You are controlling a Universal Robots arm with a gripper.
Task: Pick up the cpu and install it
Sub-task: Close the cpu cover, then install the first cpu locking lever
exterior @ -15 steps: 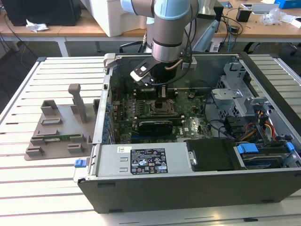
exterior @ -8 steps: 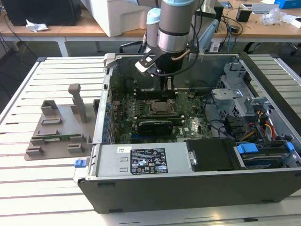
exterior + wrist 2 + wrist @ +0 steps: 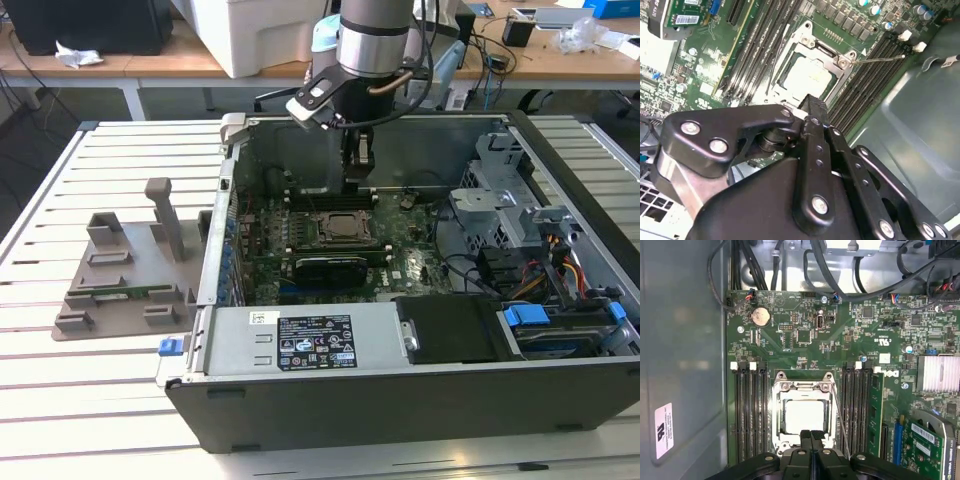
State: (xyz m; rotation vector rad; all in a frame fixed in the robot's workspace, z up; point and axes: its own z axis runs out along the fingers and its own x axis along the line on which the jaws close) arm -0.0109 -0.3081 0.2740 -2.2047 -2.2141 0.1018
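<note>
The cpu (image 3: 802, 414) is a shiny silver-grey square lying flat inside the open metal frame of the motherboard socket (image 3: 803, 386); it also shows in the second wrist view (image 3: 807, 75). My gripper (image 3: 810, 433) hangs just above the socket's near edge, its two black fingers pressed together with nothing between them. In the exterior view the gripper (image 3: 358, 168) reaches down into the open computer case (image 3: 400, 400) over the socket (image 3: 335, 228). In the second wrist view the gripper (image 3: 812, 104) hides one edge of the socket.
Black memory slots (image 3: 750, 415) flank the socket, with a green memory stick (image 3: 876, 410) on one side. A thin socket lever (image 3: 839, 420) stands beside the frame. Cables and drive bays (image 3: 540, 250) fill the case's right in the exterior view. A grey fixture (image 3: 125, 275) sits on the table.
</note>
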